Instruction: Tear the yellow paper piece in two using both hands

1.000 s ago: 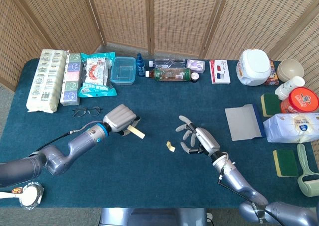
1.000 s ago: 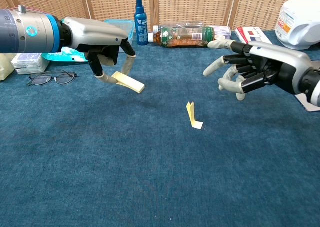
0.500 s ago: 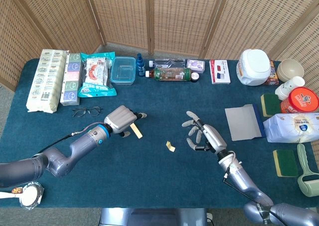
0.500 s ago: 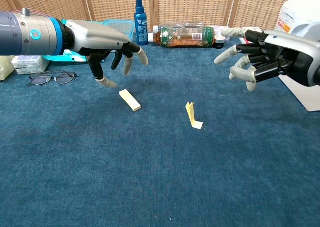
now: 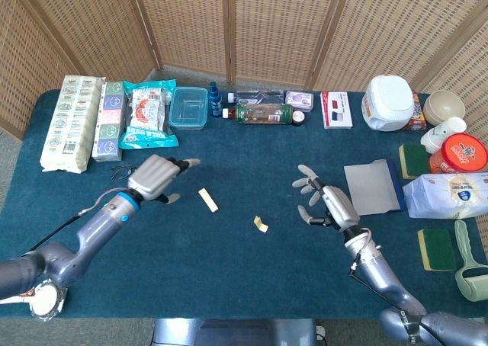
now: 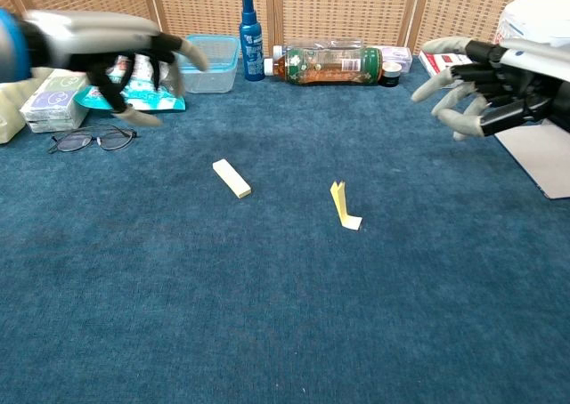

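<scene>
On the blue tablecloth (image 5: pixel 229 270), near the middle, lie two yellow paper pieces: a flat strip (image 5: pixel 207 200) (image 6: pixel 232 178) and, at about four o'clock from it, a smaller bent scrap (image 5: pixel 261 223) (image 6: pixel 345 206) standing partly on edge; the two are apart, so the tear looks done. Neither hand touches them. The left hand (image 5: pixel 155 178) (image 6: pixel 116 57) hangs at ten o'clock of the strip, blurred in the chest view, its fingers spread and holding nothing; the right hand (image 5: pixel 324 205) (image 6: pixel 485 88) hangs at two o'clock of the scrap, fingers likewise apart and empty. My judgement is that the step in hand is drawing both arms clear, and doing it well means lifting away without brushing either piece, keeping the left hand off the eyeglasses (image 5: pixel 130 170) (image 6: pixel 93 139) just beside it and the right off the grey sheet (image 5: pixel 373 187). As for writing, the bottle (image 6: pixel 325 64) lying on its side at twelve o'clock has a label, and the packets (image 5: pixel 141 116) at ten o'clock carry print, but nothing on them is legible.
</scene>
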### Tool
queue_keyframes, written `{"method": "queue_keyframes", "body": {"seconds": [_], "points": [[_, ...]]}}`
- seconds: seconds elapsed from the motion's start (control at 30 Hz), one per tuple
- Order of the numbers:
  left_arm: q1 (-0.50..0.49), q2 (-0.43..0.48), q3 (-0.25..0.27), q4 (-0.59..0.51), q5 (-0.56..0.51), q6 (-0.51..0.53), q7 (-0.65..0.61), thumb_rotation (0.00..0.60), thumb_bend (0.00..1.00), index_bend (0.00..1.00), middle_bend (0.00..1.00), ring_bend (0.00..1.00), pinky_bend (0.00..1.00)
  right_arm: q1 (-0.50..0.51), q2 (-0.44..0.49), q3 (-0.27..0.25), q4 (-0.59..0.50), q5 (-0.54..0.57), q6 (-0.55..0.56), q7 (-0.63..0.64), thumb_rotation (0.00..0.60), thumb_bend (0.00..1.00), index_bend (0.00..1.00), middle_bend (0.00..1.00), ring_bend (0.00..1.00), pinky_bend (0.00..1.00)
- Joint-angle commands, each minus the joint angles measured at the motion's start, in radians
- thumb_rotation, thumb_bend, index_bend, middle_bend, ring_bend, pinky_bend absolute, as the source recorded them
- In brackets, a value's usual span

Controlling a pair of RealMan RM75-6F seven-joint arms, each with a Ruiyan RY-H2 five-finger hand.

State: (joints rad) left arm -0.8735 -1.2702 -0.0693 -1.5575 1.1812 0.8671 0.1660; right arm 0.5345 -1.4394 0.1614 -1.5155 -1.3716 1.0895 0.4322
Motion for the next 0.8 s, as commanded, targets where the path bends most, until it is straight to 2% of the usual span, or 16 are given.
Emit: {"method": "queue_keyframes", "body": {"seconds": [0.03, 0.27, 0.3, 0.33, 0.63, 0.8], "points": [[0.084, 0.060, 0.032, -0.055, 0.000, 0.096, -0.005, 0.600, 0.23, 0.14, 0.34, 0.35, 0.52, -0.024, 0.010, 0.002, -0.005, 0.026, 0.047, -0.123, 0.600, 0.46, 0.10, 0.30, 0.24, 0.34], [0.271, 0.122, 0.101, -0.159, 0.058, 0.345, 0.026, 0.600, 0.23, 0.14, 0.34, 0.35, 0.51, -0.089, 0.012, -0.025, -0.012, 0.033, 0.157, -0.304, 0.600, 0.46, 0.17, 0.28, 0.19, 0.26], [0.362, 0.153, 0.138, -0.206, 0.071, 0.450, 0.010, 0.600, 0.23, 0.14, 0.34, 0.35, 0.51, -0.127, 0.027, -0.049, -0.018, 0.019, 0.216, -0.384, 0.600, 0.46, 0.18, 0.28, 0.19, 0.25], [0.395, 0.160, 0.153, -0.219, 0.095, 0.490, 0.004, 0.600, 0.23, 0.14, 0.34, 0.35, 0.51, -0.142, 0.033, -0.056, -0.032, 0.014, 0.239, -0.411, 0.600, 0.46, 0.18, 0.28, 0.19, 0.25], [0.559, 0.152, 0.203, -0.211, 0.184, 0.662, -0.024, 0.600, 0.23, 0.16, 0.34, 0.34, 0.50, -0.219, 0.083, -0.089, -0.106, -0.013, 0.336, -0.515, 0.600, 0.46, 0.25, 0.28, 0.18, 0.24], [0.697, 0.148, 0.236, -0.211, 0.213, 0.795, -0.039, 0.600, 0.23, 0.16, 0.34, 0.34, 0.49, -0.292, 0.137, -0.127, -0.181, -0.036, 0.414, -0.595, 0.600, 0.46, 0.25, 0.28, 0.18, 0.24]]}}
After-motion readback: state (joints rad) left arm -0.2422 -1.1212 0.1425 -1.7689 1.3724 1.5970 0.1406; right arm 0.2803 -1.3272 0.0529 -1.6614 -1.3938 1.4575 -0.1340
